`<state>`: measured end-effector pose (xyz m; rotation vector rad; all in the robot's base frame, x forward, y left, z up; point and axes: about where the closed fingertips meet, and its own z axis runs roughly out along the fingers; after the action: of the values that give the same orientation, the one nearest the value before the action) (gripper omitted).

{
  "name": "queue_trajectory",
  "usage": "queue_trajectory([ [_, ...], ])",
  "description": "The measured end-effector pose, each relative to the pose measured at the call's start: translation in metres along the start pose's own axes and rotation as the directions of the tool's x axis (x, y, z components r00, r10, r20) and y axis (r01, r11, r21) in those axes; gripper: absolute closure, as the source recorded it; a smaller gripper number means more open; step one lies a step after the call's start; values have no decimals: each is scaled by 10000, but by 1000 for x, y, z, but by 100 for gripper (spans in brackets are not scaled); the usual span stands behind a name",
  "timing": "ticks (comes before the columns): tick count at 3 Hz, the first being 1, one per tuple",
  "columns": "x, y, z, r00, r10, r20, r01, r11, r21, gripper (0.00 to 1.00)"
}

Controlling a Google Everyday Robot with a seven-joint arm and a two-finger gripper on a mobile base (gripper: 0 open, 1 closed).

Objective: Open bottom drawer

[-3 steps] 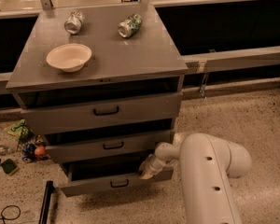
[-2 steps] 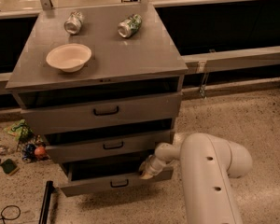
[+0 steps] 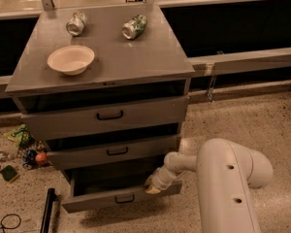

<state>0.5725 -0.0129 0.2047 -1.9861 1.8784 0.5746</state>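
Observation:
The grey cabinet (image 3: 150, 67) has three drawers. The bottom drawer (image 3: 94, 200), lowest with a small black loop handle (image 3: 124, 198), stands pulled out a little, with a dark gap above its front panel. The middle drawer (image 3: 82, 155) and the top drawer (image 3: 63, 120) sit above it. My gripper (image 3: 152, 187) is at the right end of the bottom drawer's upper edge, touching the front panel. The white arm (image 3: 223, 178) reaches in from the lower right.
A white bowl (image 3: 71, 59) and two crushed cans (image 3: 76, 23) (image 3: 135, 26) lie on the cabinet top. Litter and small objects (image 3: 24, 152) lie on the floor at the left. A black bar (image 3: 47, 210) lies on the floor by the cabinet's lower left.

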Motion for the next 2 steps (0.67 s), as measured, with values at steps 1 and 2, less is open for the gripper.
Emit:
queue_trajectory([
  [1,-6,18,-4,9997,65,246,-52,9985,-539,30],
  [2,-15,20,-26,9949,221,984,-162,9981,-602,30],
])
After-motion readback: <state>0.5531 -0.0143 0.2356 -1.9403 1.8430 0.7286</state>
